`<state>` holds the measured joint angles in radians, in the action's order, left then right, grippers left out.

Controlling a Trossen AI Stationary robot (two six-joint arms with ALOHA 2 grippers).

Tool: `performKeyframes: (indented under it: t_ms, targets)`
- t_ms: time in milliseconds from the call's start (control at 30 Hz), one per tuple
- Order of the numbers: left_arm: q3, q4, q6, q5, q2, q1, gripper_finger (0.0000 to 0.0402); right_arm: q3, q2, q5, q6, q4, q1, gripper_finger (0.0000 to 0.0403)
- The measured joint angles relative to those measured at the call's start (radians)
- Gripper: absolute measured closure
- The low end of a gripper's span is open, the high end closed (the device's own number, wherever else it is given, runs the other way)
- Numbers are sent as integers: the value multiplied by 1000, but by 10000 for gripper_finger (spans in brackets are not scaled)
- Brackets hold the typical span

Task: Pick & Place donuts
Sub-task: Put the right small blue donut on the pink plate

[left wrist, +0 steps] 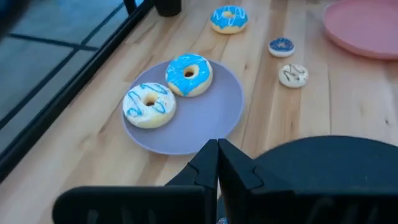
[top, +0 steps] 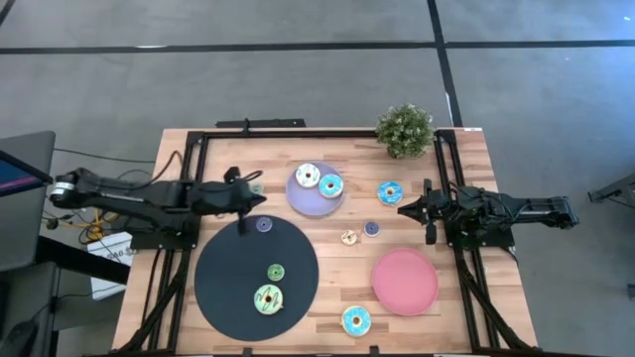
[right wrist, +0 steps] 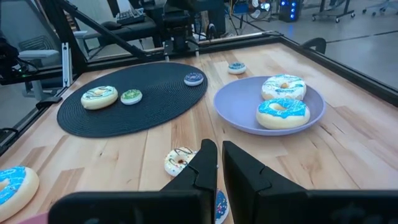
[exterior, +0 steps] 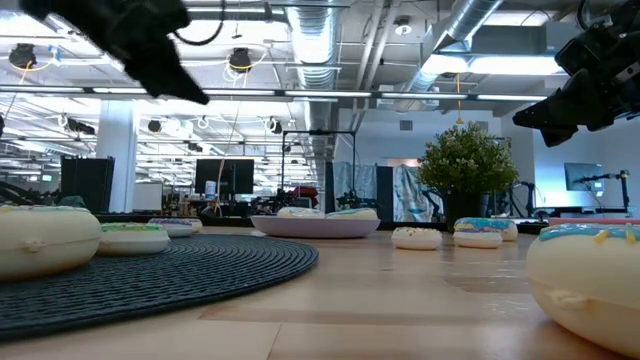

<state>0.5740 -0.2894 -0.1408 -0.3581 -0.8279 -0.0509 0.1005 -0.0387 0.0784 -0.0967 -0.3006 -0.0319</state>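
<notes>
Two large donuts, white (top: 308,176) and blue (top: 329,184), lie on the lavender plate (top: 316,203). On the black plate (top: 233,283) rest a small purple donut (top: 264,225), a small green one (top: 275,272) and a large green one (top: 268,298). Bare wood carries two large blue donuts (top: 389,191) (top: 355,320), a small blue one (top: 371,228) and a small cream one (top: 348,237). My left gripper (top: 260,200) (left wrist: 217,152) is shut and raised above the black plate's far rim. My right gripper (top: 402,209) (right wrist: 219,155), also shut, hovers right of the two small donuts.
A pink plate (top: 405,281) lies on the right near side. A potted plant (top: 405,130) stands at the far edge. A black frame rail (top: 298,135) runs around the table. Another small donut (right wrist: 236,68) lies on the wood left of the lavender plate (right wrist: 249,118).
</notes>
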Motion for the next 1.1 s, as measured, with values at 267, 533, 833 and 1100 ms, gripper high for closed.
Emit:
performKeyframes:
  t_ms: [267,533,833,1100]
  targets:
    - [-209,40,35,5,237,-1,401,-6,-1,11,-25,143,2,387]
    - [-393,305,169,70,340,0,401,39,-282,146,69,490,-26,401]
    - [-418,351,142,84,354,0,401,491,-862,287,-108,84,8,391]
    - [-418,329,94,85,353,0,401,917,-1239,268,-333,-520,34,328]
